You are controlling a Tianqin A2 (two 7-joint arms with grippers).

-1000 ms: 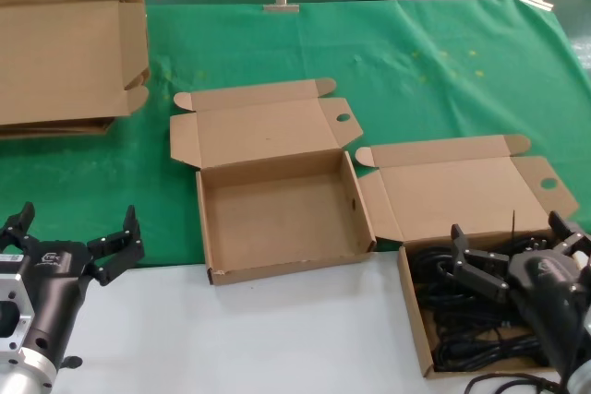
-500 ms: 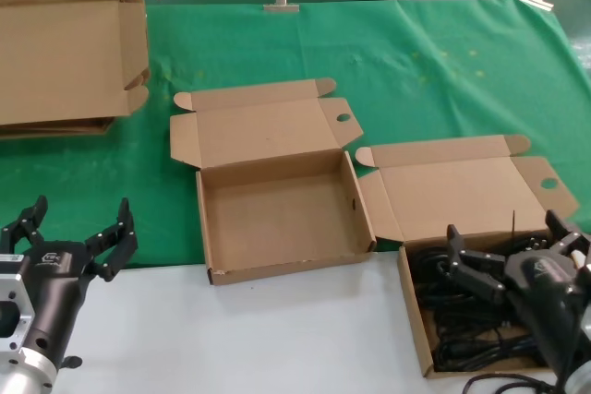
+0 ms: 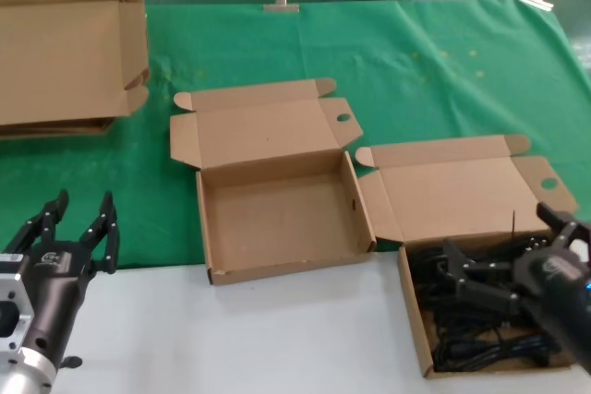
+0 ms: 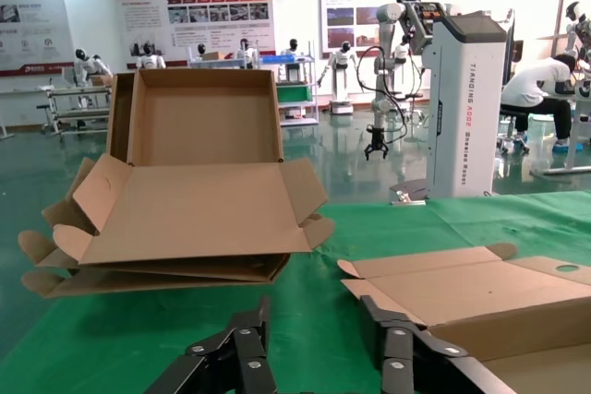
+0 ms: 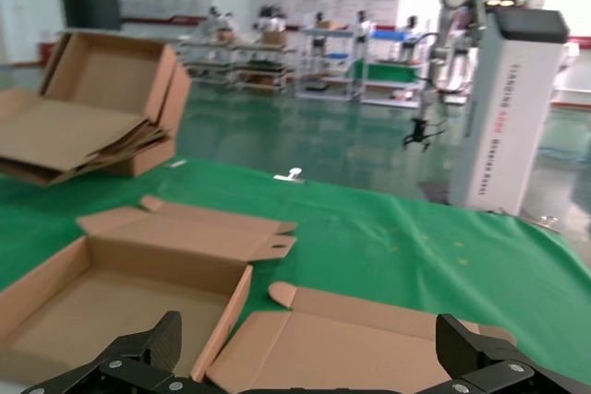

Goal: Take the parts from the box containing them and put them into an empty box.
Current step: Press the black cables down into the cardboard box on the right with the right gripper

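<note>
Green cloth (image 3: 434,71) covers the far part of the table; its near edge is bare white. Stacked open cardboard boxes (image 3: 65,53) lie at far left. Empty box (image 3: 277,214) sits centre, lid folded back. Full box (image 3: 480,320) stands just right of it, touching at the lid flap, holding the cords (image 3: 462,329) in a black tangle. Right gripper (image 3: 503,260) is over the cords, fingers spread wide, nothing held. Left gripper (image 3: 78,228) waits at near left, well apart from both boxes, fingers narrowly parted, empty.
</note>
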